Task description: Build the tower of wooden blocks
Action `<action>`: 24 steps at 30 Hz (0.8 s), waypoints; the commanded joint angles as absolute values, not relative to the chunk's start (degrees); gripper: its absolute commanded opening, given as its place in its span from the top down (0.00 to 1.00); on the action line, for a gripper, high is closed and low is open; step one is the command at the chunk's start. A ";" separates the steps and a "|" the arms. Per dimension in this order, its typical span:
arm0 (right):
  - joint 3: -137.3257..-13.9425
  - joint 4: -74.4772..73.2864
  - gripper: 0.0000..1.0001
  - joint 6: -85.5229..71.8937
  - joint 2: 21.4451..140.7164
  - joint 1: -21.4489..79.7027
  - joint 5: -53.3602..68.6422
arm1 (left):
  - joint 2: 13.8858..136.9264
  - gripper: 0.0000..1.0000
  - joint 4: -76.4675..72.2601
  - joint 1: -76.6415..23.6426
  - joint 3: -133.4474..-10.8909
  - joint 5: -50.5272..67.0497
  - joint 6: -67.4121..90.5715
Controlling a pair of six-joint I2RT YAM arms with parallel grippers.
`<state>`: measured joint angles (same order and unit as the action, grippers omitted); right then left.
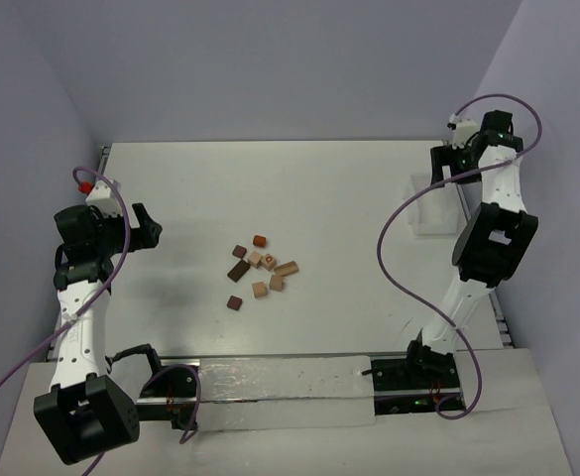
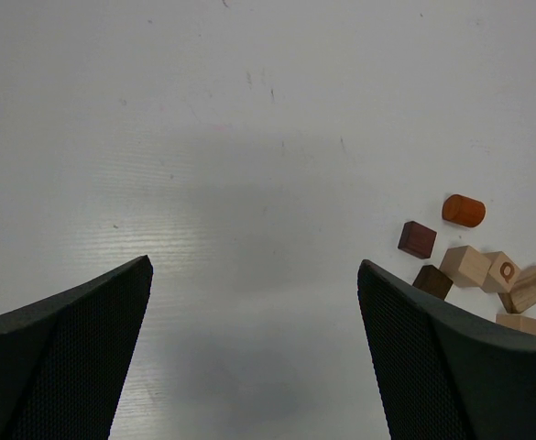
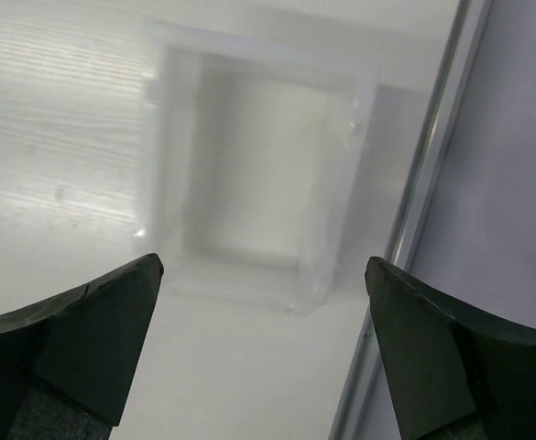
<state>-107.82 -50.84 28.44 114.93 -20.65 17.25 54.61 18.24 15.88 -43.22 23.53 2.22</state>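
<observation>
Several small wood blocks (image 1: 260,270), dark brown and light tan, lie loose in a cluster at the middle of the white table, none on top of another. No tower shows in any view. In the left wrist view the blocks (image 2: 464,265) sit at the right, just past my right finger. My left gripper (image 1: 151,230) (image 2: 254,266) is open and empty, left of the cluster over bare table. My right gripper (image 1: 446,164) (image 3: 263,264) is open and empty at the far right, above a clear plastic box (image 3: 158,156).
The clear plastic box (image 1: 430,208) stands near the table's right edge and looks empty. A metal rail (image 3: 423,211) runs along that edge beside the grey wall. An orange-brown cylinder (image 2: 463,210) lies at the cluster's far side.
</observation>
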 commanded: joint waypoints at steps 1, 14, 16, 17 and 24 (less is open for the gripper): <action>-107.20 -53.51 0.00 29.42 102.07 -14.71 21.02 | 54.26 0.01 17.44 16.37 -44.31 26.82 1.41; -89.61 -50.57 0.00 31.68 87.64 22.82 19.59 | 52.16 0.08 17.54 16.35 -42.27 37.59 -3.79; -87.64 -49.95 0.01 32.82 88.66 27.91 18.79 | 51.98 0.09 17.77 16.35 -41.92 39.45 -4.41; -86.82 -49.61 0.01 33.49 89.32 30.49 18.45 | 51.85 0.09 18.07 16.35 -41.84 40.05 -4.84; -83.50 -44.01 0.04 28.89 96.91 41.19 12.48 | 51.33 0.11 16.52 16.43 -40.58 40.73 -3.88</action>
